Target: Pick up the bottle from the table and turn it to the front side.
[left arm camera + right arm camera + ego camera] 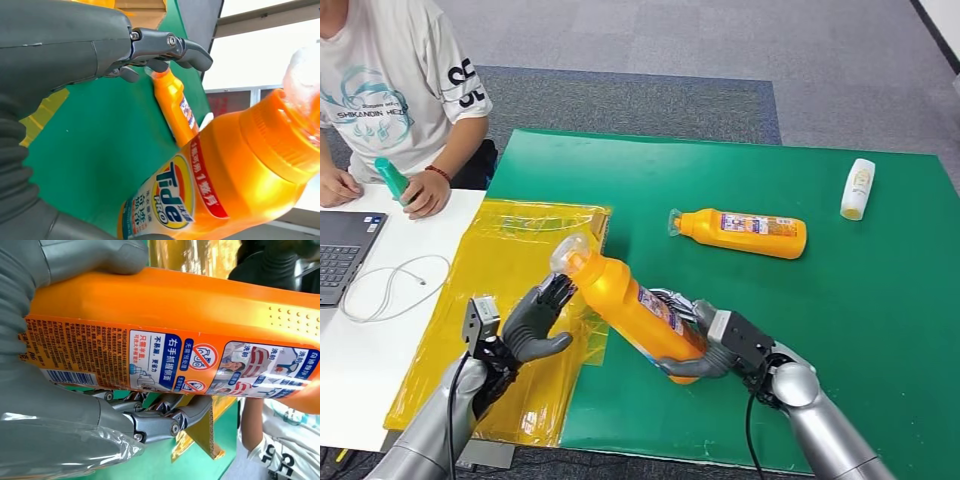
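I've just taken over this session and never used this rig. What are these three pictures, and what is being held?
It is a humanoid robot with two silver arms. The head view looks down at a green mat. The other two come from cameras at each wrist. The right hand grips an orange Tide bottle by its base, lifted and tilted. The left hand is open beside the bottle's cap end. A second orange bottle and a small white bottle lie on the mat. Cardboard covered in yellow tape lies left, near a seated person.

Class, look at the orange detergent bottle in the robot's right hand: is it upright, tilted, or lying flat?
Tilted. The orange detergent bottle is off the green table, base in the right hand, cap end raised toward the left hand.
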You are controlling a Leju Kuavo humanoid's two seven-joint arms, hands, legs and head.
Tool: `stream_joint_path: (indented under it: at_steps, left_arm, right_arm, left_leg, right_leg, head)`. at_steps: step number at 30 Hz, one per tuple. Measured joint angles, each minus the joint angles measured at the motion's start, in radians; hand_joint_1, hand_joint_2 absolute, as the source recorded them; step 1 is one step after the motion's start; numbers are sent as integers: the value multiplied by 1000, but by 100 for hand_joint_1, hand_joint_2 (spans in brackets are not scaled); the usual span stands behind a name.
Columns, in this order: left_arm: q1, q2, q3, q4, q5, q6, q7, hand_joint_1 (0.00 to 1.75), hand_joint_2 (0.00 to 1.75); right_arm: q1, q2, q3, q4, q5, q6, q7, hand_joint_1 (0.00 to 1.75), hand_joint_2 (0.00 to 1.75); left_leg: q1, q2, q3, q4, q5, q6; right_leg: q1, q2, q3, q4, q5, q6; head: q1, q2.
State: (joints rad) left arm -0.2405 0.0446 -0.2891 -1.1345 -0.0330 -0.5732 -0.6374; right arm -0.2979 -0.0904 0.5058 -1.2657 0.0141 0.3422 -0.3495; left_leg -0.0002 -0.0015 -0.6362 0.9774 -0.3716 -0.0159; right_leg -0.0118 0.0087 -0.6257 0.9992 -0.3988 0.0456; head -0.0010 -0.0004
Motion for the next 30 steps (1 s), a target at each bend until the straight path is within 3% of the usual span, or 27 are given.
stream_joint_path:
  at_steps: [11, 30]
  left_arm:
    - [-22, 1, -9, 0, -14, -3, 6, 0, 175]
    - [-82, -8, -35, 13, 11, -38, -4, 0, 175]
  right_arm:
    - [-29, 52, 36, 0, 157, -83, 30, 175, 175]
    - [-48, 107, 80, 4, 108, -63, 19, 175, 175]
  left_leg:
    - [0, 0, 0, 0, 0, 0]
    - [0, 0, 0, 0, 0, 0]
  right_leg:
    - [0, 0, -1, 0, 0, 0]
    - [0, 0, -1, 0, 0, 0]
  head:
    - [0, 0]
    - [0, 0]
